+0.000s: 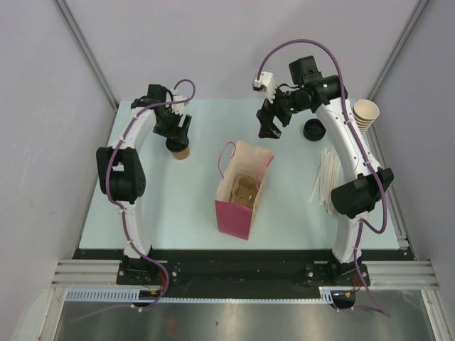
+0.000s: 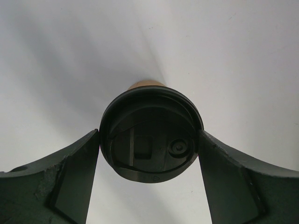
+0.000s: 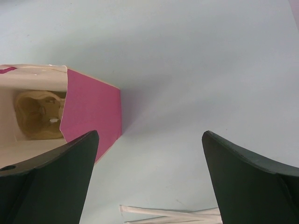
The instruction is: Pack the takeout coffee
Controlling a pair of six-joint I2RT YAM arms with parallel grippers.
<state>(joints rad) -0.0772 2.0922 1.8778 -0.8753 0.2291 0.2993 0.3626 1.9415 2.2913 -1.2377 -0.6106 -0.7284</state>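
Note:
The takeout coffee point(image 1: 180, 149), a small tan cup with a black lid point(image 2: 149, 140), stands on the table at the back left. My left gripper point(image 1: 178, 135) is over it. In the left wrist view the gripper point(image 2: 149, 135) has both fingers point(image 2: 79, 172) pressed against the sides of the lid, so it is shut on the cup. My right gripper point(image 1: 269, 129) is open and empty point(image 3: 149, 135), held above the table just behind the pink paper bag point(image 1: 242, 192).
The pink bag point(image 3: 91, 112) stands open mid-table with a brown pulp carrier point(image 1: 245, 190) inside. A loose black lid point(image 1: 313, 130) and a stack of lidless cups point(image 1: 366, 115) are at the back right. Wrapped straws point(image 1: 328, 179) lie along the right side.

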